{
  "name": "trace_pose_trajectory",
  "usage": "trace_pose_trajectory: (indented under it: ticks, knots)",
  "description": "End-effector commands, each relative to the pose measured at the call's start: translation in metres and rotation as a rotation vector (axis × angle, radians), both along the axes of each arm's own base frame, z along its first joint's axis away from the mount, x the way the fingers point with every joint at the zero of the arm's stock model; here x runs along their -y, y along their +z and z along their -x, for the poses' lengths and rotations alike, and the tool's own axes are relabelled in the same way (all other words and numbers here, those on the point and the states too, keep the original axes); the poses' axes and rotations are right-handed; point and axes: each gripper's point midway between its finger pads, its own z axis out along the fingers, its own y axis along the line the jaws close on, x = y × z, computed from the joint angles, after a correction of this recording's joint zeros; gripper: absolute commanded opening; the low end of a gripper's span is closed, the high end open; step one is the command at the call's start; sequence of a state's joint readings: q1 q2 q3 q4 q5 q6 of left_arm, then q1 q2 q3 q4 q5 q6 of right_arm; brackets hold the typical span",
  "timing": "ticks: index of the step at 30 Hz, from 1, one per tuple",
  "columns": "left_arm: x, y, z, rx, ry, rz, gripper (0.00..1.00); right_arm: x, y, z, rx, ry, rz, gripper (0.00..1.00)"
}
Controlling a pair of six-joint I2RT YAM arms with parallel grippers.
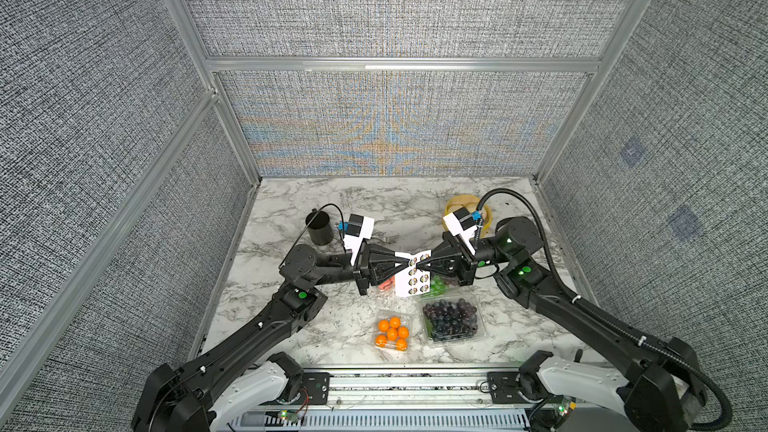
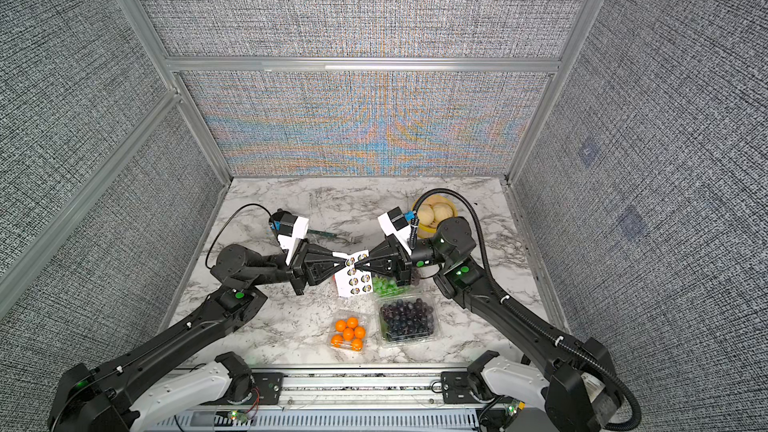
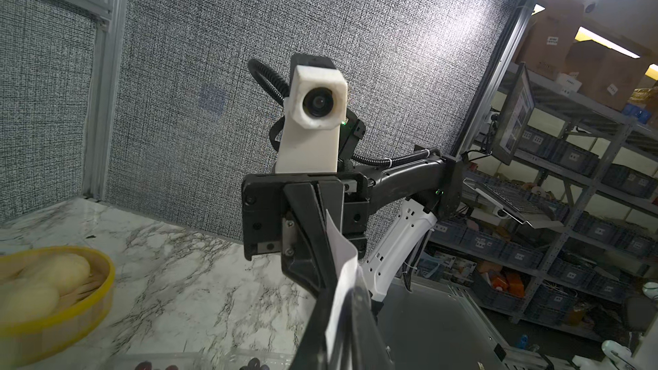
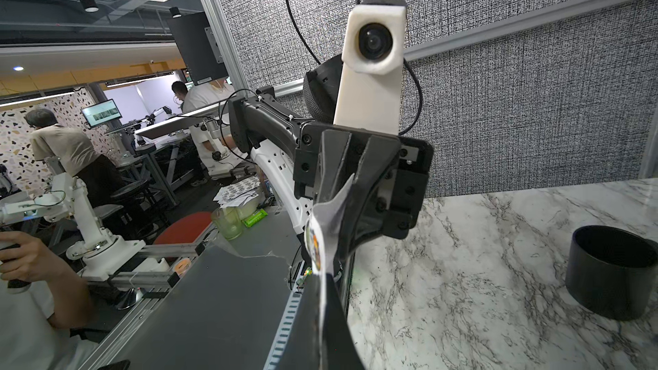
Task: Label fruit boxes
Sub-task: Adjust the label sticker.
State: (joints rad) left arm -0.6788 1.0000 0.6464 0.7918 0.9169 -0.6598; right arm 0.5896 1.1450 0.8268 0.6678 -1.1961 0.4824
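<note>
A white sticker sheet (image 1: 411,276) (image 2: 353,278) hangs above the table between my two grippers, which meet tip to tip. My left gripper (image 1: 405,263) (image 3: 350,291) is slightly open at the sheet's edge. My right gripper (image 1: 426,260) (image 4: 324,275) is shut on the same sheet from the opposite side. Of the fruit boxes, the one with orange balls (image 1: 392,333) and the one with dark grapes (image 1: 453,320) lie in front. The green-grape box (image 1: 436,286) and the strawberry box (image 1: 386,284) are partly hidden under the sheet and grippers.
A black cup (image 1: 321,226) (image 4: 616,272) stands at the back left. A yellow bamboo steamer (image 2: 434,211) (image 3: 46,297) with pale buns sits at the back right behind the right arm. A fork (image 2: 332,234) lies at the back middle. Fabric walls enclose three sides.
</note>
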Motion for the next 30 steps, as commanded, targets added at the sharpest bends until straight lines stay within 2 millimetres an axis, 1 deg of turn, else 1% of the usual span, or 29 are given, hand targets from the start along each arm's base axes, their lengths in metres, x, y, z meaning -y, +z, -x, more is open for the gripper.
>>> trace_pose_trajectory:
  ticks: [1,6,14,18,22,28,29,30]
  knots:
    - [-0.0022,0.0044,0.0023,0.023,0.002,0.019,0.19,-0.0003,0.0036,0.0000,0.018,-0.006,-0.008,0.00]
    - [-0.0009,0.0040,-0.0003,0.022,0.012,0.012,0.22,-0.0009,0.0036,-0.0021,0.018,-0.014,-0.009,0.00]
    - [0.0032,0.0025,-0.0054,0.009,0.010,0.004,0.22,-0.0035,0.0013,-0.0010,0.012,-0.002,-0.003,0.00]
    - [0.0030,0.0037,-0.0049,0.012,0.009,0.007,0.15,-0.0029,0.0006,0.0006,0.015,0.001,-0.002,0.00]
    - [0.0032,0.0022,-0.0052,0.015,0.012,0.004,0.00,-0.0031,-0.0010,-0.0004,0.014,-0.003,0.001,0.00]
    - [0.0015,0.0016,-0.0031,0.020,0.011,0.006,0.00,-0.0029,-0.0026,-0.0020,0.009,-0.020,0.004,0.00]
    - [0.0011,0.0010,-0.0032,0.018,0.015,0.006,0.00,-0.0021,-0.0030,-0.0041,0.006,-0.036,0.003,0.03]
    - [0.0005,0.0009,-0.0029,0.018,0.020,0.005,0.00,-0.0007,-0.0035,-0.0062,0.003,-0.056,0.002,0.09]
